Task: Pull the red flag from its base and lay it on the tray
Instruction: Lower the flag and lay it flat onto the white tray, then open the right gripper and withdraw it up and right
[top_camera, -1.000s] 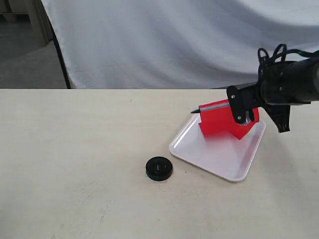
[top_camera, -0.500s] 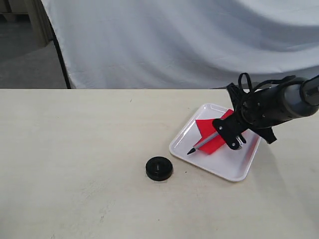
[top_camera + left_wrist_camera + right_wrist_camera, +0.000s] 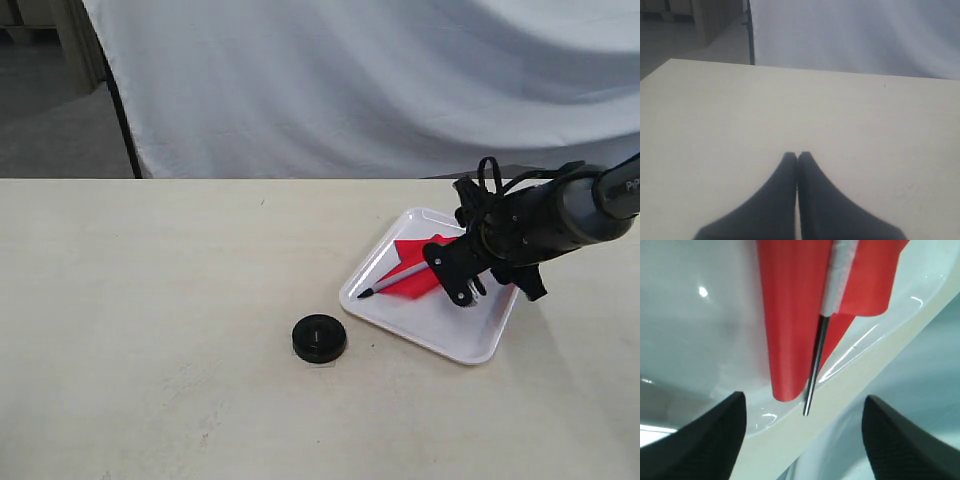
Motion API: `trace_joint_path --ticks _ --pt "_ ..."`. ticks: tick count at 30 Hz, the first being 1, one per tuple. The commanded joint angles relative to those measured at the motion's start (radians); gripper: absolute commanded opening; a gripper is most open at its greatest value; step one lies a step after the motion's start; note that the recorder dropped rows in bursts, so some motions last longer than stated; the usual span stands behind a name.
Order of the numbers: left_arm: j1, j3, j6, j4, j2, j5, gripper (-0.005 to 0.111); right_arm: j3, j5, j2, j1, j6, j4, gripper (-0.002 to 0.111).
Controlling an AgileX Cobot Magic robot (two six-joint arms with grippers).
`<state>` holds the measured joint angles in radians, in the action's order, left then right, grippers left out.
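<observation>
Exterior, left wrist and right wrist views of a pale counter [image 3: 150, 300] in front of a white cloth backdrop [image 3: 350, 80].

The red flag [image 3: 415, 278] is lying flat inside the tray [image 3: 470, 352], off its stand. Its cloth is spreading over the tray floor, and its thin pole [image 3: 390, 281] is pointing toward the rim corner nearest the base [image 3: 320, 338].

The base is sitting alone on the counter, near that corner of the tray but apart from it, with nothing standing in it.

The right pincer [image 3: 465, 287] is hovering low over the tray, just beside the cloth. In the right wrist view, its two dark fingers [image 3: 715, 440] are standing wide apart. The right pincer [image 3: 802, 399] is gripping nothing. One end of the pole [image 3: 815, 365] is lying between the fingers and touching neither. The red flag [image 3: 790, 315] is resting on the white tray [image 3: 690, 340], close to the raised rim.

In the left wrist view, the left pincer [image 3: 797, 157] is pointing over bare counter [image 3: 715, 110] with its fingers pressed together, holding nothing. It is not appearing in the exterior view.
</observation>
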<state>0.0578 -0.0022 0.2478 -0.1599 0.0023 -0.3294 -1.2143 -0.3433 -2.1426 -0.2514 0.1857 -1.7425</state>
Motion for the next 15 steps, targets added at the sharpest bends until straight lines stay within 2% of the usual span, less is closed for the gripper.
trace_joint_path --ticks 1,8,9,11,13,14,15 --pt "0.004 0.002 -0.003 0.000 -0.002 0.001 0.000 -0.005 -0.011 0.039 0.003 -0.016 0.004 0.060" --pt "0.004 0.002 -0.003 0.000 -0.002 0.001 0.000 -0.005 -0.032 0.121 0.003 -0.014 0.156 0.059" --pt "0.004 0.002 -0.003 0.000 -0.002 0.001 0.000 -0.005 -0.043 0.135 0.003 -0.014 0.179 0.054" --pt "0.004 0.002 -0.003 0.000 -0.002 0.001 0.000 -0.005 -0.090 0.158 0.003 -0.038 0.210 0.037" --pt "0.004 0.002 -0.003 0.000 -0.002 0.001 0.000 -0.005 -0.155 0.184 0.003 -0.077 0.283 0.009" --pt "0.004 0.002 -0.003 0.000 -0.002 0.001 0.000 -0.005 -0.168 0.198 0.003 -0.107 0.337 0.000" --pt "0.004 0.002 -0.003 0.000 -0.002 0.001 0.000 -0.005 -0.171 0.209 0.003 -0.131 0.387 0.001"
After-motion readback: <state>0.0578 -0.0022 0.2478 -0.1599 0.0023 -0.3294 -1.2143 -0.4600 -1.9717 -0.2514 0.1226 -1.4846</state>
